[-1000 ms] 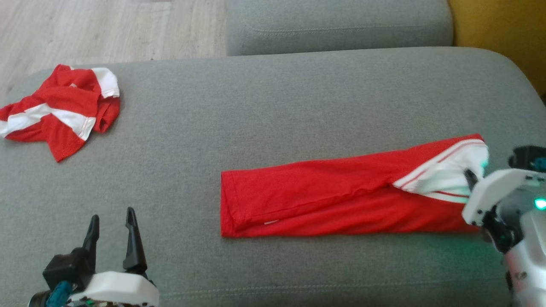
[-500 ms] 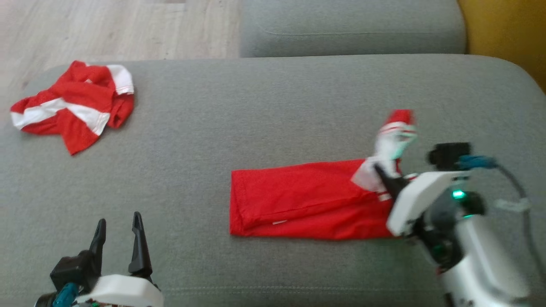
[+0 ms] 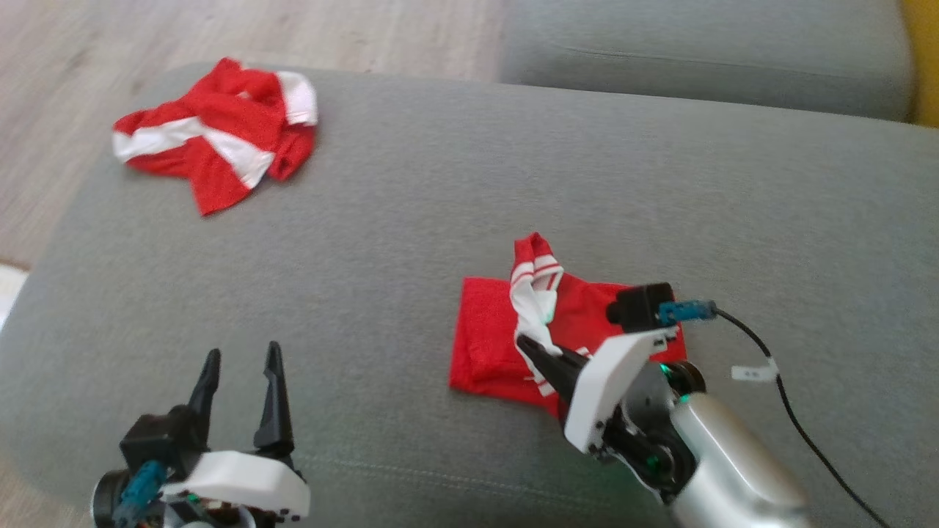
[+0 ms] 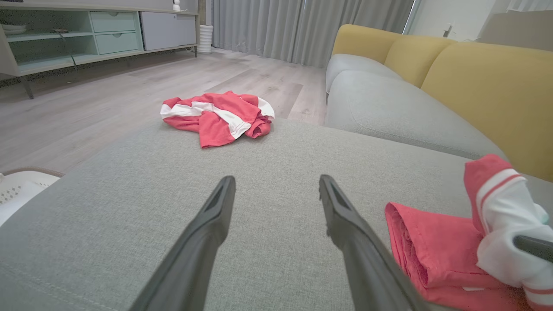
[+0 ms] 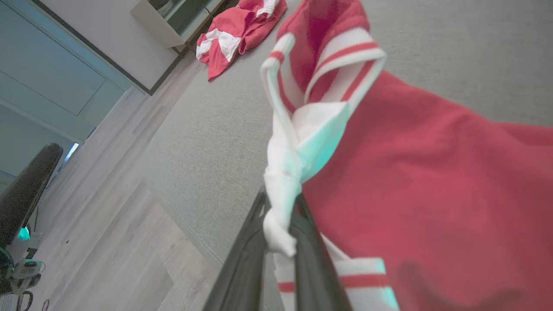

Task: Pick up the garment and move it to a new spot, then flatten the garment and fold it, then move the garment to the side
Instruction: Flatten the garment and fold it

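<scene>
The right arm reaches in from the cushion's (image 3: 440,205) near right edge, pale forearm angled up and to the left. Its wrist is turned so the fingers point across the cushion toward its far left corner. The right gripper (image 3: 532,350) is clamped on a bunched white edge of the garment (image 3: 491,330). In the right wrist view the cloth is squeezed into a knot between the two dark fingers (image 5: 250,259). The left arm sits low at the cushion's near left edge. The left gripper (image 3: 243,350) has its fingers spread wide and holds nothing, with its tips above the bare grey fabric.

The garment lies just right of the cushion's middle, toward the near edge. It is red, folded into a narrow band with a neat rolled fold at its left end. Its white, red-striped end is lifted off the cushion and doubled back over the red part, standing up in a loose loop above the gripper. A second red-and-white shirt (image 3: 220,139) lies crumpled at the cushion's far left corner, well apart from the garment.
</scene>
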